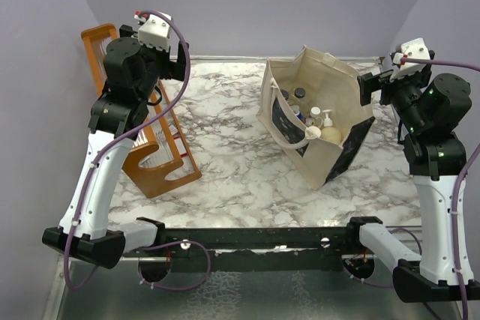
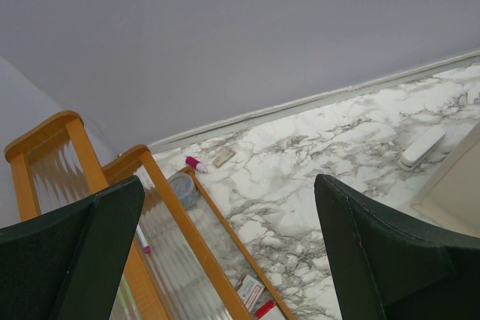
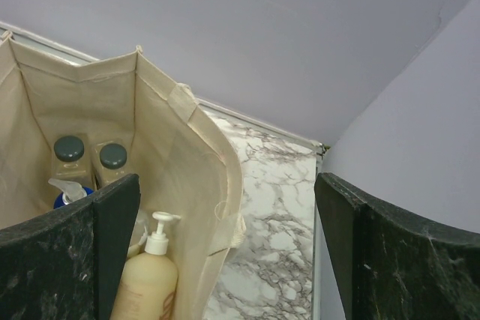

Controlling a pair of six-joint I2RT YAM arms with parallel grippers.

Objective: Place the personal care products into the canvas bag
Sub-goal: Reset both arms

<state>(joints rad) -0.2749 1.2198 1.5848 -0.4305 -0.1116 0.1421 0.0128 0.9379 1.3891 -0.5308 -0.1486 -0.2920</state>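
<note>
The canvas bag (image 1: 330, 74) is beige with a dark patterned panel, the rack (image 1: 161, 168) orange, the table (image 1: 225, 140) grey-veined white marble.

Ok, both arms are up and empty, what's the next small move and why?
Probably lower the open left gripper toward the squat silvery container by the orange rack. It looks like one of several products outside the canvas bag; the pump bottle and black-capped bottles already stand inside. The right gripper is open and empty too.
</note>
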